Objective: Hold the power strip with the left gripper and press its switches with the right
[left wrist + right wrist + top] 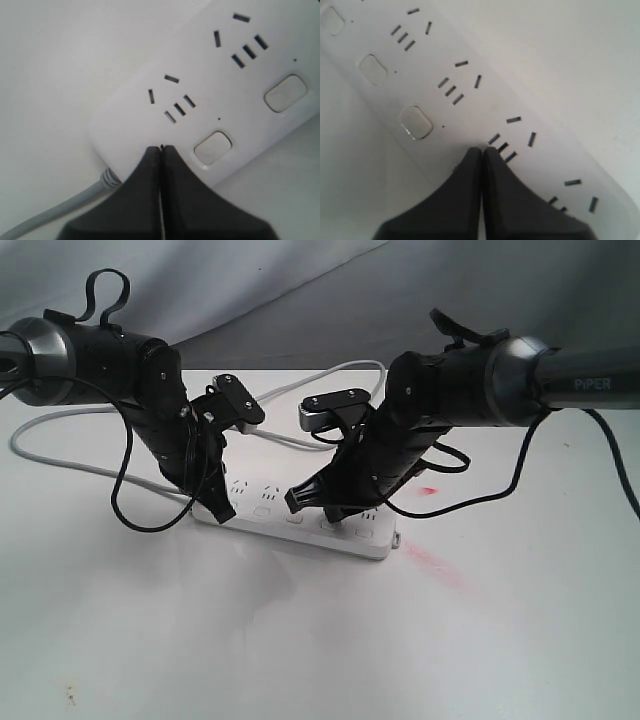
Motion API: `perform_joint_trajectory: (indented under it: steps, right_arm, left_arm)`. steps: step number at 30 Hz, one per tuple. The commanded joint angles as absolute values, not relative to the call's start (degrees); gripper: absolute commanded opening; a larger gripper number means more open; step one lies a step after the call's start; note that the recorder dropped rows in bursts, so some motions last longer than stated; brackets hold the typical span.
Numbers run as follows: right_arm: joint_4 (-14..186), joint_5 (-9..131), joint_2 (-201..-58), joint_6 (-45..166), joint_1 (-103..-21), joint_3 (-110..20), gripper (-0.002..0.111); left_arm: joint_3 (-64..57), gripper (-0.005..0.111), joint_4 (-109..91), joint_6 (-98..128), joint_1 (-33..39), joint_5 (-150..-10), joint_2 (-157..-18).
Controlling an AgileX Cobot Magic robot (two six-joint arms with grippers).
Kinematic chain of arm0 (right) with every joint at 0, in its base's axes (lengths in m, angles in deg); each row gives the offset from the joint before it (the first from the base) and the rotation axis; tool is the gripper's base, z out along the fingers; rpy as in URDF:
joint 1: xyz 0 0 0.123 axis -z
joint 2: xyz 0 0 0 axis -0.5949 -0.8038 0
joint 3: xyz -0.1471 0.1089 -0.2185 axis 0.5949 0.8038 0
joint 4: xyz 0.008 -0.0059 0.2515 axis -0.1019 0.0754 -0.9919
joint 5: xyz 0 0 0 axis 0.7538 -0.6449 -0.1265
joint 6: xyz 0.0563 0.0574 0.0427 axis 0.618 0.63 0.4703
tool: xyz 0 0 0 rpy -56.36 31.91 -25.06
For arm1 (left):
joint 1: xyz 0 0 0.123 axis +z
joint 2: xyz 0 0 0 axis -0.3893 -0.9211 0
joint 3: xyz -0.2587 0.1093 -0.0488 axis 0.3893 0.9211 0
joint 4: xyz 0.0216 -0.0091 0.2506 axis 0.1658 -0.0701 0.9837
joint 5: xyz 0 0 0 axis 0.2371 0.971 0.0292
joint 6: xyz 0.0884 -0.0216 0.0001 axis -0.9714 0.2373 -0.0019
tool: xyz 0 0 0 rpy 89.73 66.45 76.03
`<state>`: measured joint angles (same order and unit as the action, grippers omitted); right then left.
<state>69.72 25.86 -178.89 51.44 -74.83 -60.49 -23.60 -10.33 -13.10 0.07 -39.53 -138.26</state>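
Cord [60, 207] trails off at left. My left pincer [220, 508]: fingers shut tight, nothing between them, tips down on the cord end of the strip [365, 537], just beside the first switch [213, 147]. Strip lies flat mid-counter [300, 640]. My right pincer [296, 500]: also closed and empty, tips over the strip's middle by some outlet slots [502, 147]; I cannot tell if they touch.

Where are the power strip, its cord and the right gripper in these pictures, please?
power strip [215, 85]: left wrist view, bare part of its top face.
cord [45, 214]: left wrist view, grey stretch leaving the strip's end.
right gripper [481, 151]: right wrist view, midway between its closed tips.
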Motion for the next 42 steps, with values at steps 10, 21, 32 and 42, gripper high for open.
perform_joint_trajectory:
  steps: [10, 21, 32, 42]
  right_arm:
    - [72.5, 24.07, -178.63, 51.48, -77.4, -59.54, 0.0]
    - [72.66, 24.67, -176.26, 51.48, -77.4, -59.54, 0.0]
    - [73.08, 24.79, -176.44, 51.48, -77.4, -59.54, 0.0]
    - [73.55, 24.25, -180.96, 51.48, -77.67, -59.54, 0.0]
  left_arm:
    - [-23.32, 0.0, -10.53, -12.49, -0.01, -38.34, -139.28]
    - [-23.32, 0.0, -10.53, -12.49, -0.01, -38.34, -139.28]
    - [-23.32, 0.0, -10.53, -12.22, -0.01, -38.23, -139.28]
    - [-23.32, 0.0, -10.53, -12.22, -0.01, -38.23, -139.28]
